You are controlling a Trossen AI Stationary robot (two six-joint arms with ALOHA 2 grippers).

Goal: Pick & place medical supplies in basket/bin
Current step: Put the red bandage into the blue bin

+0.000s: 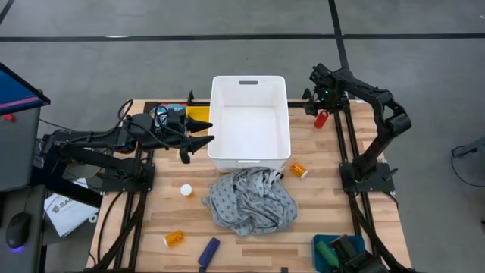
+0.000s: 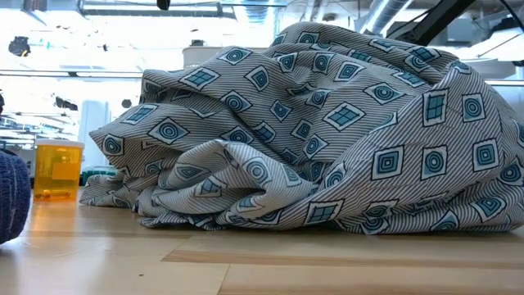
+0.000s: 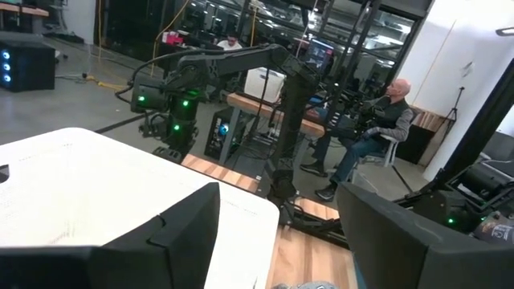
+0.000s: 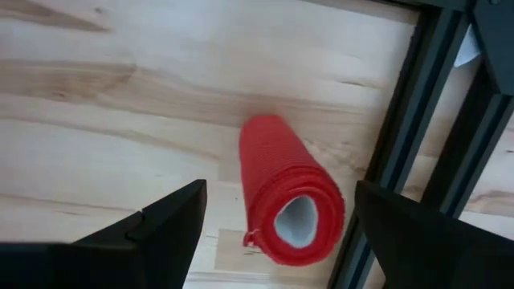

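Note:
In the high view the white bin (image 1: 250, 125) stands mid-table. My left gripper (image 1: 198, 144) is open beside the bin's left wall, holding nothing; its wrist view looks over the bin's rim (image 3: 241, 205). My right gripper (image 4: 281, 233) is open at the far right (image 1: 321, 106), its fingers standing on either side of a red roll (image 4: 293, 193) with a pale core that stands on its end on the wood (image 1: 321, 119). The grey patterned cloth (image 1: 250, 199) lies crumpled near the bin. Orange pill bottles (image 1: 299, 169) (image 1: 174, 238), a white cap (image 1: 186, 189) and a dark blue cylinder (image 1: 208, 252) rest on the table.
A teal box (image 1: 345, 244) with a green piece (image 1: 326, 250) sits at the near right corner. Black frame rails (image 4: 401, 144) run close beside the red roll. The low view is filled by the cloth (image 2: 311, 131), with an orange bottle (image 2: 57, 168) to its left. A seated person (image 3: 377, 128) is beyond the table.

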